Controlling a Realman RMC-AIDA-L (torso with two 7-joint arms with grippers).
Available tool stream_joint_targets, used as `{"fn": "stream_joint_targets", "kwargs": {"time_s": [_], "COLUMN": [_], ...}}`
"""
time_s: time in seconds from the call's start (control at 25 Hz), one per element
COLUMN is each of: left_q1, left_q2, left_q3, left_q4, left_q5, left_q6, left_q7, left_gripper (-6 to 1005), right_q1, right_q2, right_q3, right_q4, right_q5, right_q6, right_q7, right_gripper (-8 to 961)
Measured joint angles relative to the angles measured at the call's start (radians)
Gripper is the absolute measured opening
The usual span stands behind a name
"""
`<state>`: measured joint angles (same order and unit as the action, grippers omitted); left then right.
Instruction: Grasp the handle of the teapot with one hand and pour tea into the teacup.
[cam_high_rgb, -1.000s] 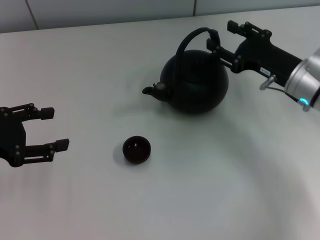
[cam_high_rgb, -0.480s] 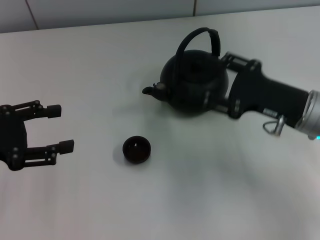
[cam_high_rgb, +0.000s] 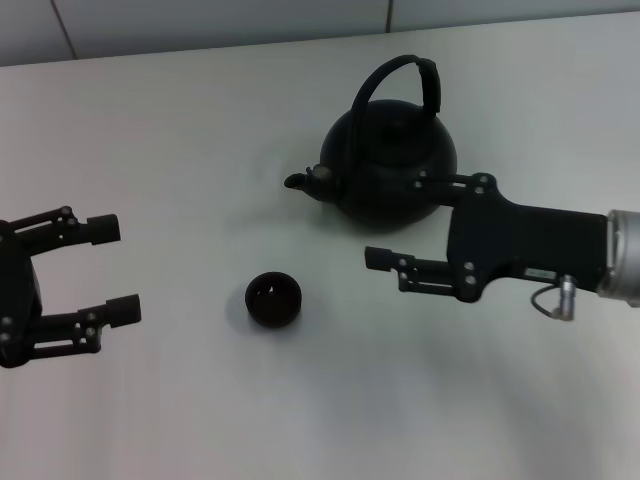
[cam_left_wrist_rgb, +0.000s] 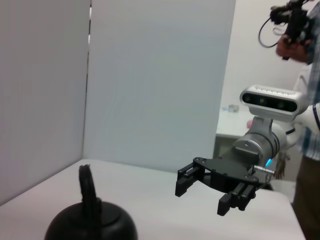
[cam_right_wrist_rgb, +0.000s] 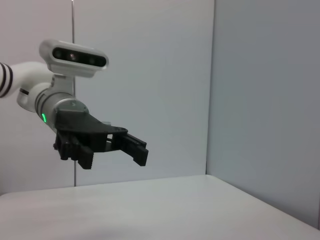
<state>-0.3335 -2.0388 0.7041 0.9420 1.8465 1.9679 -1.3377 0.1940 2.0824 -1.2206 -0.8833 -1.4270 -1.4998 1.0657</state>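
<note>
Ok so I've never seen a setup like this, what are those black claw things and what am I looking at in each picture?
The claws are the grippers of a two-armed robot. One picture looks down from its head; the other two come from cameras on its wrists, each catching the opposite arm. On the white table stand a black teapot with a tall arched handle, and a tiny black teacup. The right gripper hangs open just in front of the teapot. The left gripper waits open at the table's left. Nothing is held.
</note>
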Motion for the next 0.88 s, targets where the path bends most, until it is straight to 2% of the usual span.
{"fn": "stream_joint_targets", "kwargs": {"time_s": [0.12, 0.4, 0.88], "left_q1": [0.002, 0.014, 0.013], "left_q2": [-0.007, -0.021, -0.023], "left_q3": [0.0, 0.008, 0.009], "left_q4": [-0.013, -0.025, -0.09], "left_q5": [-0.005, -0.007, -0.005], "left_q6": [0.02, 0.023, 0.012], "left_q7": [-0.002, 0.011, 0.075], "left_gripper": [814, 814, 814], "right_q1": [-0.031, -0.035, -0.048], "right_q2": [-0.002, -0.003, -0.003], "right_q3": [0.006, 0.034, 0.059], "right_q4": [-0.04, -0.039, -0.029], "right_q5": [-0.016, -0.07, -0.123], "right_q6": [-0.024, -0.059, -0.073], "right_q7": [-0.005, -0.048, -0.063], "right_gripper": [679, 679, 680]}}
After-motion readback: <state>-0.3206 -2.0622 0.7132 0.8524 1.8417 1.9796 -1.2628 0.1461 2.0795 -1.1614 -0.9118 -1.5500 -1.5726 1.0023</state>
